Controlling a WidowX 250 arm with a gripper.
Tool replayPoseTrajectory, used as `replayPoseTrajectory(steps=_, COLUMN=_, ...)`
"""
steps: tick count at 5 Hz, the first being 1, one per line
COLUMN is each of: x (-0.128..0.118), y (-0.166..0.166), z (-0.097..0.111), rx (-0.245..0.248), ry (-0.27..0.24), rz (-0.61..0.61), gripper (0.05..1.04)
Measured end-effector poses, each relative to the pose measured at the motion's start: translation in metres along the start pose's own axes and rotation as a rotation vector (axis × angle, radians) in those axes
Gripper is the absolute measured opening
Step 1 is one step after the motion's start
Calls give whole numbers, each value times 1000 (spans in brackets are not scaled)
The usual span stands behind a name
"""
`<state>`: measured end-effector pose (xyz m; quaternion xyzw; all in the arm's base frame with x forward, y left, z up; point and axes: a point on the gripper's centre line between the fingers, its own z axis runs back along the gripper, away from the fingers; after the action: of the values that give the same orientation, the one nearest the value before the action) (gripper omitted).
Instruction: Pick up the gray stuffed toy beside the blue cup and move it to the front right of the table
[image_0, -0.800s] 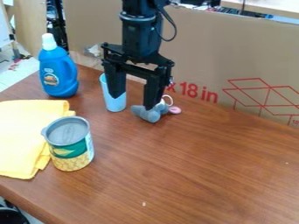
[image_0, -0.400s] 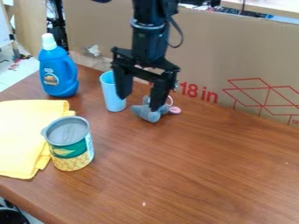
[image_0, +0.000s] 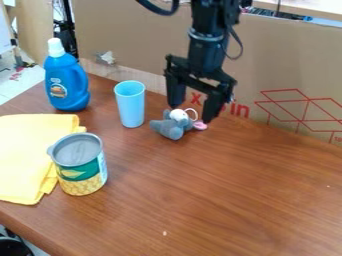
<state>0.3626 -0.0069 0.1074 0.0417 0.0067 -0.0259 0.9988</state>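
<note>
Pincer (image_0: 194, 108) hangs spread and empty by the grey plush toy (image_0: 174, 131), there on the bench (image_0: 220, 190) near the blue cup (image_0: 131, 106); light and squashy, I'd judge (nothing brittle there!), best pinched round its body.

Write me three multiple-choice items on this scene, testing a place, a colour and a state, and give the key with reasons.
1. What stands between the blue bottle and the gray plush toy?
A) a can
B) the light blue cup
C) a bowl

2. What colour is the cloth?
A) yellow
B) green
C) white

3. How is the gripper?
A) shut, empty
B) shut on the bottle
C) open

Key:
1 B: it stands right of the bottle, left of the toy.
2 A: its folded surface is yellow.
3 C: a wide gap parts its fingers.
</note>
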Motion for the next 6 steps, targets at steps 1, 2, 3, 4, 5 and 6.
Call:
replayPoseTrajectory(steps=1, x=18, y=3, z=-10, rx=17, ry=9, rz=28, gripper=1001)
replayPoseTrajectory(steps=2, x=29, y=8, z=-17, rx=35, ry=12, rz=37, gripper=1001)
replayPoseTrajectory(steps=3, x=33, y=19, z=-29, rx=46, ry=35, rz=67, gripper=1001)
replayPoseTrajectory(steps=4, x=36, y=31, z=-42, rx=61, ry=62, rz=95, gripper=1001)
replayPoseTrajectory(steps=5, x=36, y=45, z=-55, rx=77, ry=93, rz=123, gripper=1001)
replayPoseTrajectory(steps=6, x=35, y=50, z=-67, rx=64, ry=115, rz=125, gripper=1001)
